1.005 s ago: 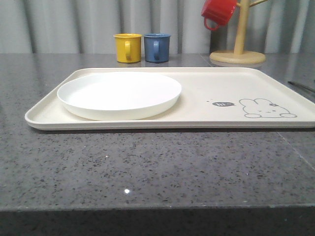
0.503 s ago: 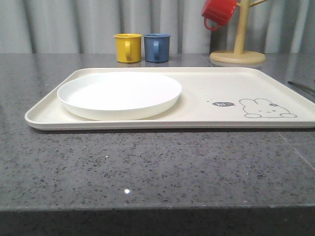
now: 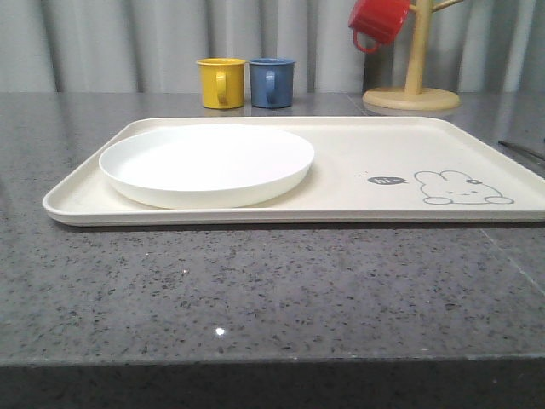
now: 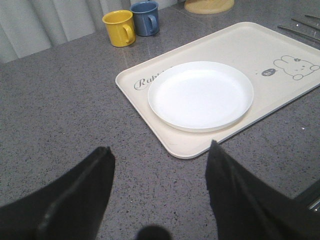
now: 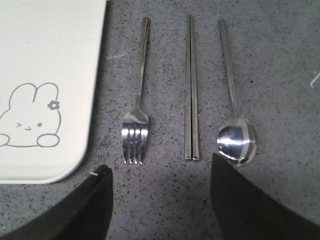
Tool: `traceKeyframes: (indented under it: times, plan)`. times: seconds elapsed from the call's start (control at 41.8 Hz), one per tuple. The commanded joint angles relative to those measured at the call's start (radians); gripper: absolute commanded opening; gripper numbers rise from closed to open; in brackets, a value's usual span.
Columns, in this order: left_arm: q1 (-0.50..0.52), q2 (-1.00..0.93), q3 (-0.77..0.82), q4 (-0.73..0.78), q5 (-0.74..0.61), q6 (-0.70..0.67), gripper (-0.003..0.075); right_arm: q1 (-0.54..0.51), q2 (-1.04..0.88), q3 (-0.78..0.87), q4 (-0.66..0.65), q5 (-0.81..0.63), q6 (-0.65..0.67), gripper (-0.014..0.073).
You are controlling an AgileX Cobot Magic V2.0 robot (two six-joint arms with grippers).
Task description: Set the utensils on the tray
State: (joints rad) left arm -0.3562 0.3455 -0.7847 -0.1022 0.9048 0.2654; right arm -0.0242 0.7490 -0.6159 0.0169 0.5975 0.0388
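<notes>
Nothing has moved since the earlier front pictures; the tray (image 3: 358, 153) and the white plate (image 3: 206, 164) sit just where they were. The tray lies in the middle of the table (image 3: 255, 290), and the plate rests on its left part. The rabbit drawing (image 5: 30, 117) is on the right part, which is bare.

The fork (image 5: 138, 107), the chopsticks (image 5: 191, 90) and the spoon (image 5: 234, 110) lie side by side on the table, just off the tray's right edge. The fork is nearest the tray. None of them is on the tray yet.

The right end effector (image 5: 160, 200) hangs over the utensils with its fingers spread wide and holds nothing. The left end effector (image 4: 160, 195) is also spread wide and empty, near the front edge of the table.

The utensils are thin, flat and shiny, so they could slip out of a pinch. They also lie close together, so grabbing one could bump the next. The chopsticks could roll apart. The tray's raised rim could catch a utensil carried too low.

A yellow cup (image 3: 220, 82) and a blue cup (image 3: 271, 82) stand by the back edge. A red cup (image 3: 379, 21) hangs on a wooden stand (image 3: 412, 89). None of these is in the way.
</notes>
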Motion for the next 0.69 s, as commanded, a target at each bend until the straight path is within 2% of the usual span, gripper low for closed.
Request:
traceKeyframes:
  times: [0.0, 0.144, 0.503, 0.67]
  plan:
    - [-0.007, 0.014, -0.025, -0.016, -0.074, -0.012, 0.0409, -0.003, 0.001, -0.043, -0.002, -0.053, 0.000, 0.0456]
    - [-0.007, 0.014, -0.025, -0.016, -0.074, -0.012, 0.0409, -0.003, 0.058, -0.140, -0.003, 0.000, -0.001, 0.0455]
    - [-0.007, 0.014, -0.025, -0.016, -0.074, -0.012, 0.0409, -0.002, 0.436, -0.497, 0.061, 0.344, -0.103, 0.0455]
    - [-0.007, 0.014, -0.025, -0.016, -0.074, -0.012, 0.0409, -0.002, 0.607, -0.584, 0.064, 0.387, -0.103, 0.0453]
